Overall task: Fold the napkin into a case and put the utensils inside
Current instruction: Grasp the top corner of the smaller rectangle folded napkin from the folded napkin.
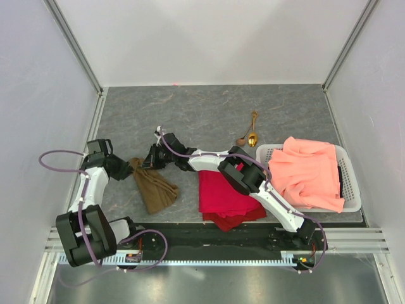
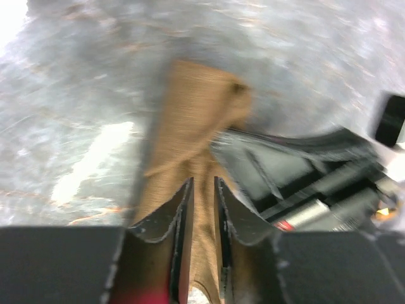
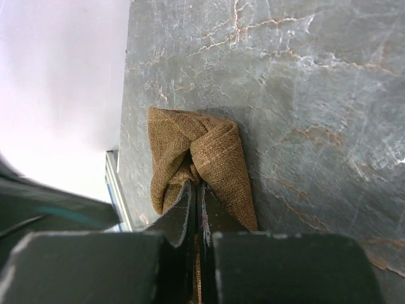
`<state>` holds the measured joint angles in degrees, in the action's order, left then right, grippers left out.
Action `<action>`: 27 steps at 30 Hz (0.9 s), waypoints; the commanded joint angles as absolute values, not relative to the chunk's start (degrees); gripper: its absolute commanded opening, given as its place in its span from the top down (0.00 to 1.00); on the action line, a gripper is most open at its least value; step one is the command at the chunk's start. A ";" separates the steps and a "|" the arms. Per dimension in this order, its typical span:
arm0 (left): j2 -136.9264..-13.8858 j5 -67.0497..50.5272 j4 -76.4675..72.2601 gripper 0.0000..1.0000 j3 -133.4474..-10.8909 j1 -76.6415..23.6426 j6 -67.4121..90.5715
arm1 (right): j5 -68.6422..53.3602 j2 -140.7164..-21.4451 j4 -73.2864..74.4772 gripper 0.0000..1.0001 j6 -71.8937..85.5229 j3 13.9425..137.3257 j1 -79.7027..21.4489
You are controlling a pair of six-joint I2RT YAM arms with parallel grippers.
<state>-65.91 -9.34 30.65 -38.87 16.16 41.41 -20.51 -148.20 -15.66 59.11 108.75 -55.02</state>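
The olive-brown napkin [image 1: 156, 190] lies bunched on the grey table, left of centre. My right gripper [image 1: 152, 158] reaches across to its far end and is shut on a fold of it. In the right wrist view, fabric [image 3: 190, 145] is pinched between the tips of that gripper [image 3: 195, 185]. My left gripper [image 1: 131, 166] is at the napkin's left corner. Its jaws [image 2: 202, 183] stand a little apart, with nothing between them and the napkin lying below. Two gold utensils [image 1: 251, 134] lie together farther back, to the right. No folded case shows.
A bright red cloth [image 1: 224, 193] lies folded just right of the napkin, under the right arm. A white basket [image 1: 266, 150] at the right holds a salmon-orange cloth [image 1: 310, 172]. Pale walls close in the table on three sides.
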 commanded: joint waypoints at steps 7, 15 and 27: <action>-72.95 -11.42 25.50 0.92 -30.95 19.60 47.11 | -19.16 -148.71 -8.97 1.00 51.24 113.20 -54.67; -73.30 -16.87 17.85 0.94 -22.78 18.99 50.27 | -17.58 -146.16 -5.28 1.00 48.95 113.03 -54.93; -72.78 -16.61 15.82 0.94 -19.68 15.64 49.93 | -16.79 -148.00 -3.95 1.00 56.95 119.79 -56.78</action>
<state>-71.22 -21.69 10.87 -21.96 16.84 51.57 -17.98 -147.70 -3.88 53.32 115.59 -55.59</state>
